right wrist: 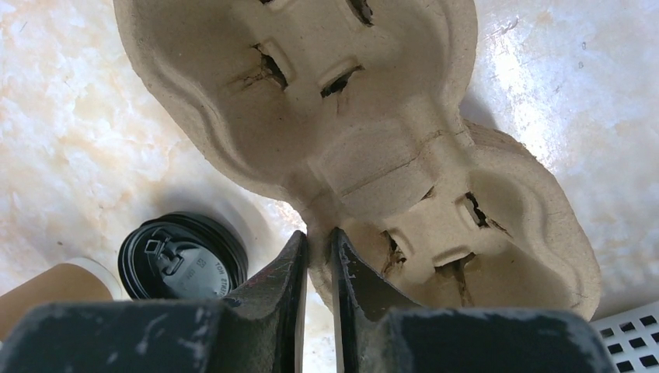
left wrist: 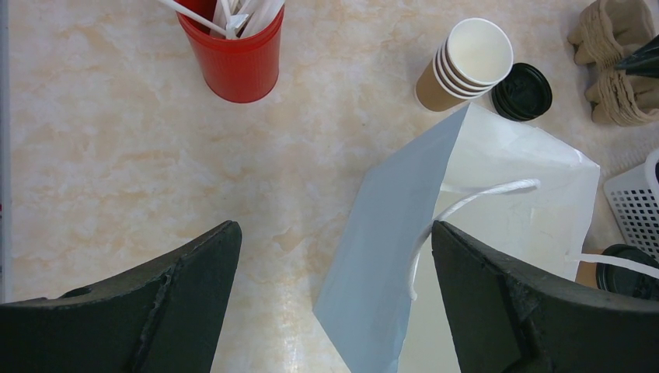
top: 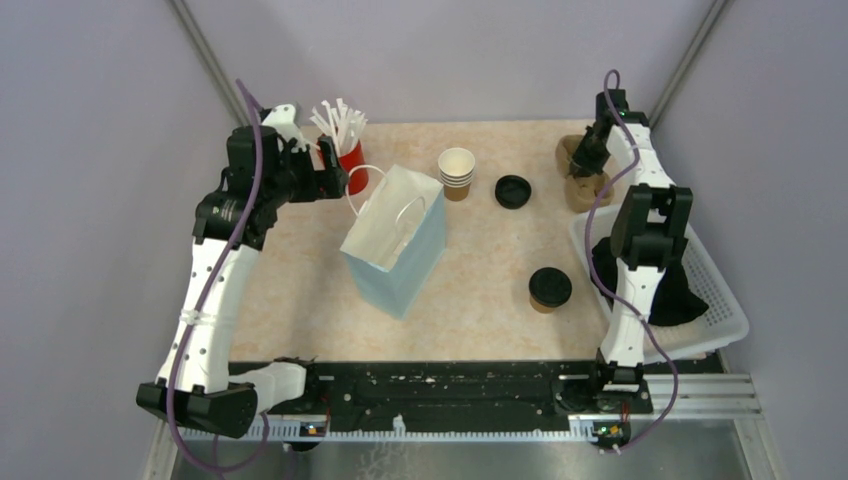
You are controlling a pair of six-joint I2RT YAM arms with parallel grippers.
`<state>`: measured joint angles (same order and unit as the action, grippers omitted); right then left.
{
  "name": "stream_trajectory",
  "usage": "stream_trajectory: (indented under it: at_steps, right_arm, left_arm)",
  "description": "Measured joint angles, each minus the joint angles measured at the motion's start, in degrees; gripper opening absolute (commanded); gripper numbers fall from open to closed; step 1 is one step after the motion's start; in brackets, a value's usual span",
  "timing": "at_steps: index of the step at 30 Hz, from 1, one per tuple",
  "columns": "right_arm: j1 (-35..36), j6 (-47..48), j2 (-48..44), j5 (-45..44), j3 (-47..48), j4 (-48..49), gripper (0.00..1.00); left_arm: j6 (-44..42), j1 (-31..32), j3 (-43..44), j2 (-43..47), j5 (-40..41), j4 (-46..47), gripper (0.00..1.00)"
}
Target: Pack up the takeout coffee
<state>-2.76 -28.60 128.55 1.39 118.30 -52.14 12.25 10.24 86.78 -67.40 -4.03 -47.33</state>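
Logged coffee (top: 550, 288) upright on counter (top: 300, 300), nearest of the loose items, just beside basket (top: 738, 322) and well apart from both hands. Found bag (top: 395, 245) mid-counter, mouth open, handles up. Recorded left hand (left wrist: 332, 229) spread wide and empty, raised over bare counter left of bag, near red straw cup (top: 350, 165). Noted cup stack (top: 456, 170) and spare lid (top: 513, 191) right of bag. Found right hand (right wrist: 319, 237) at far right, fingers nearly together on rim of top carrier (right wrist: 350, 140) at its waist; judged this a pinch on that carrier.

Judged step in hand: taking one carrier off its pile. Advised gripping top layer only, lifting straight and slowly so nested ones beneath stayed down, and keeping clear of spare lid close by.

Described coffee: small brown paper cup, round black lid seated flat, no tilt seen; sides mostly hidden from above.
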Motion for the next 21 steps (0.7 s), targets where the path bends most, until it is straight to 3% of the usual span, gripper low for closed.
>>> stream_trajectory:
  at_steps: [11, 16, 21]
  right_arm:
    - [0.0, -0.1, 0.0, 1.2, 0.0, -0.2, 0.27]
    - [0.0, -0.1, 0.0, 1.9, 0.0, -0.1, 0.27]
    - [-0.1, -0.2, 0.0, 2.4, 0.0, -0.1, 0.18]
  left_arm:
    - [-0.1, 0.0, 0.0, 0.1, 0.0, -0.3, 0.98]
    - [-0.2, 0.0, 0.0, 0.1, 0.0, -0.4, 0.98]
    - [-0.2, 0.0, 0.0, 0.2, 0.0, -0.4, 0.98]
